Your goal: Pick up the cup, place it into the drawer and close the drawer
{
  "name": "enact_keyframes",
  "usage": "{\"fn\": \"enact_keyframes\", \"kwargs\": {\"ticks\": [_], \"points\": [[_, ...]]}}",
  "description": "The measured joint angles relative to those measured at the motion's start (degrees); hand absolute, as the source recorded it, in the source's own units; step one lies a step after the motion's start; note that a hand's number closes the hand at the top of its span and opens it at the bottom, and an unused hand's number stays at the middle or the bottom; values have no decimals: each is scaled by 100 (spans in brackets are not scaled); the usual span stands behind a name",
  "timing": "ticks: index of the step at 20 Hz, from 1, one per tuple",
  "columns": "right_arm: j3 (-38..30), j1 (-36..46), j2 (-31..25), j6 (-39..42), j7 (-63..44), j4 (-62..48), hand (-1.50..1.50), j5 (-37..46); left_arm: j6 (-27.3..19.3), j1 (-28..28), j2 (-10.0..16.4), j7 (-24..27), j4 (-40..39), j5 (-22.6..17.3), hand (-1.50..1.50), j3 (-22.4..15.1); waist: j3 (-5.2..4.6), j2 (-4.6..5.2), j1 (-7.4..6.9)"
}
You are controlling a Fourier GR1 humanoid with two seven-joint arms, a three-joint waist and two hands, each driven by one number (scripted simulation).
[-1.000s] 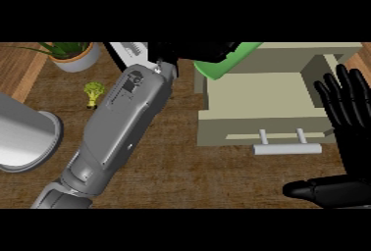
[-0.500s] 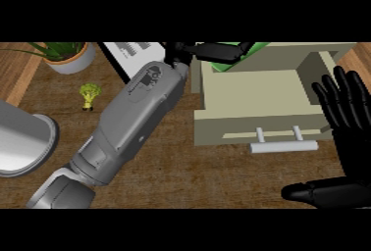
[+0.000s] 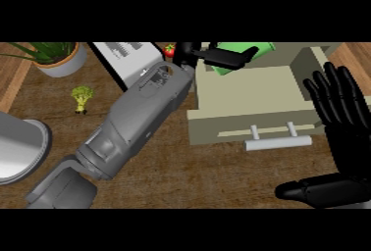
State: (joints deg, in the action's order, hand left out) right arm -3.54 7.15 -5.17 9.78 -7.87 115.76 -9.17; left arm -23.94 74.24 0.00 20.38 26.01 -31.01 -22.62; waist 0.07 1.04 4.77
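The green cup is at the top centre, held over the far edge of the open beige drawer. My left hand is shut on the cup, its black fingers curled across it and hiding much of it. The grey left forearm runs up from the lower left. The drawer is pulled out, and its white bar handle is on the front panel. My right hand rests open at the right edge, fingers up, beside the drawer's right side.
A potted plant stands at the top left, with a small broccoli below it. A grey round vessel sits at the left edge. A white sheet and a small red item lie behind the arm.
My left arm has shifted slightly to the right, keeping the green cup above the drawer's far edge. The right hand has stayed still.
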Motion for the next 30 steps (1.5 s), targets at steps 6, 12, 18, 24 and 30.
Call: {"fn": "enact_keyframes", "kwargs": {"ticks": [6, 12, 18, 24, 30], "points": [[70, 94, 56, -34, -29, 13, -150, -1, -198, 130, 0, -138, -235, -172, -150, -650, 3, 16, 91], [-29, 253, -3, 80, 67, -199, -150, -154, -409, 158, 0, -208, -322, -312, -150, -1096, 4, 44, 152], [-114, 319, -19, 169, 42, -193, -150, -428, -295, 146, 0, 70, -198, -731, -150, -1053, 1, 44, 143], [-267, 186, -94, 303, -132, -51, -150, -862, -30, 56, 0, 594, 110, -1186, -150, -810, -2, -12, -34], [-435, -111, -340, 562, -227, 241, 150, -1105, 206, -80, 123, 546, 440, -1347, -150, -396, -6, -91, -321]]}}
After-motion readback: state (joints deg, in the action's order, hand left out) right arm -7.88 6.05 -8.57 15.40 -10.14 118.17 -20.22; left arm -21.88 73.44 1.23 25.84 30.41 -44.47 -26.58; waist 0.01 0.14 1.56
